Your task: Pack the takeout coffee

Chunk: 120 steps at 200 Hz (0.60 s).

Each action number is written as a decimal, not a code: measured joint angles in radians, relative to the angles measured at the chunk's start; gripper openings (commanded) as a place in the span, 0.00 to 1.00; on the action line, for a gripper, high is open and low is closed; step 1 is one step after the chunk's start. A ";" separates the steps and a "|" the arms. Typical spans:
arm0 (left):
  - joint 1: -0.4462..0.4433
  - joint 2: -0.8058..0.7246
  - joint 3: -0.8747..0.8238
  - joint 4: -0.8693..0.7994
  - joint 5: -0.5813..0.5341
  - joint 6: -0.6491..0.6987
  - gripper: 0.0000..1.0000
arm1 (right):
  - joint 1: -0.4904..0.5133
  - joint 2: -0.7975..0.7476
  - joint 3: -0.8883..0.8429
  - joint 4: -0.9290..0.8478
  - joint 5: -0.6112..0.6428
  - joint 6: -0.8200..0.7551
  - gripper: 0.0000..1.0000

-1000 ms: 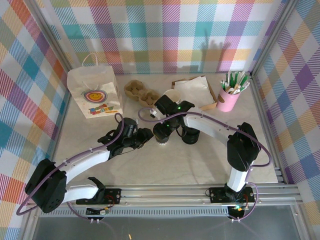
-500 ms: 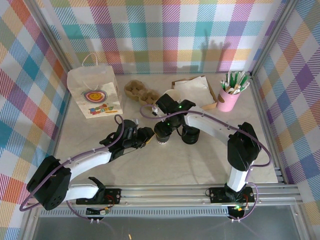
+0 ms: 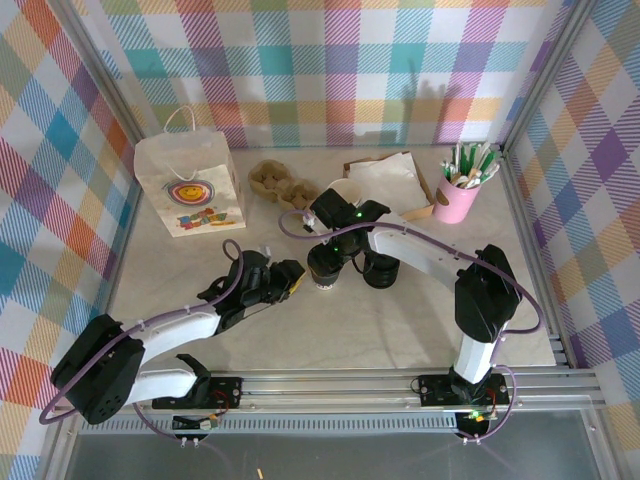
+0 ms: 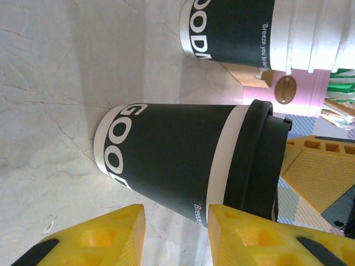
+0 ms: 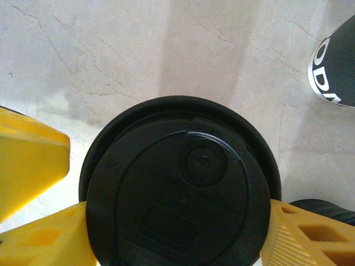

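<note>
One takeout coffee point(image 4: 177, 160) stands upright mid-table, dark sleeve with white lettering, black lid point(image 5: 177, 205) seated on top. Right gripper point(image 5: 180, 235) is straight above it, looking down on the lid. Its yellow fingers point(image 5: 310, 233) sit part open on both sides just under the lid rim, not clamped on the cup. Left gripper point(image 4: 175, 219) is low on the near-left side of the cup, aimed at it. Its jaws are partly open with nothing between them, and the cup wall is just beyond the tips, not touching. The stack of black lids point(image 3: 380, 271) is just right of the coffee. The stack of lidless cups point(image 4: 233, 27) is just behind it on the far side, close but apart. The marble-look table point(image 3: 380, 330) is bare on the near side. The far row, left to right, runs: white paper bag point(image 3: 190, 185) with a smiley print, upright, well apart from the cup; brown pulp cup carrier point(image 3: 272, 180); cardboard tray of napkins point(image 3: 392, 180); pink holder of straws point(image 3: 458, 198) at the far right.
</note>
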 measured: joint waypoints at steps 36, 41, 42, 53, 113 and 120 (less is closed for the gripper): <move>0.000 0.005 -0.051 0.126 -0.019 -0.051 0.36 | 0.000 0.000 0.001 -0.001 0.000 0.000 0.65; 0.000 0.008 -0.058 0.145 -0.022 -0.055 0.36 | 0.000 0.000 0.001 -0.001 0.000 0.000 0.65; 0.000 0.009 -0.060 0.150 -0.023 -0.058 0.36 | 0.000 0.000 0.001 -0.001 0.000 0.000 0.65; 0.000 0.017 -0.071 0.187 -0.026 -0.072 0.37 | 0.000 0.000 0.003 -0.004 0.000 0.000 0.65; 0.000 0.103 -0.081 0.352 -0.022 -0.129 0.37 | 0.006 0.000 0.006 -0.013 -0.002 0.008 0.65; 0.000 0.115 -0.084 0.377 -0.022 -0.136 0.37 | 0.005 0.000 0.006 -0.015 -0.002 0.011 0.65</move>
